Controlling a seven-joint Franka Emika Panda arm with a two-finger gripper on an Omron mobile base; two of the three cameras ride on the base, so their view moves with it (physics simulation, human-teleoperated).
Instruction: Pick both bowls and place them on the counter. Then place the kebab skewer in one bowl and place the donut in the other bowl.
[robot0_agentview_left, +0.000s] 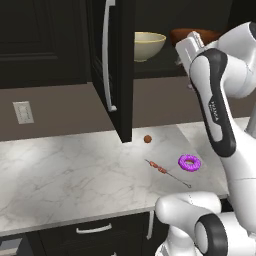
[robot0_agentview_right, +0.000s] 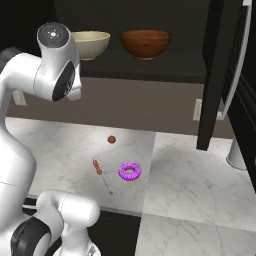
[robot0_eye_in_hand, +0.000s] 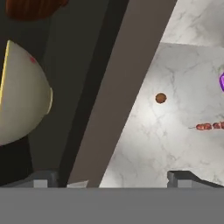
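Both bowls sit side by side on the dark shelf of the open upper cabinet (robot0_agentview_right: 150, 70) above the desk (robot0_agentview_left: 60, 175): the pale cream-yellow bowl (robot0_agentview_left: 148, 45) to the left and the dark reddish-brown bowl (robot0_agentview_right: 145, 43) just beside it on the right, the two close but apart. The white arm is raised toward that shelf, and the pincer (robot0_eye_in_hand: 113, 178) shows at the bottom of the hand view with its two dark tips spread well apart and nothing between them; the cream bowl's rounded side fills the left of that view, near the tips but not touching them. Below the cabinet, on the white marble, the donut (robot0_agentview_right: 129, 171) lies flat with its purple icing up. The kebab skewer (robot0_agentview_right: 100, 173) lies just beside the donut on its left, not touching it. A small brown ball (robot0_agentview_right: 111, 139) rests farther back from the donut, toward the wall. The cabinet door (robot0_agentview_left: 117, 65) hangs open above the desk.
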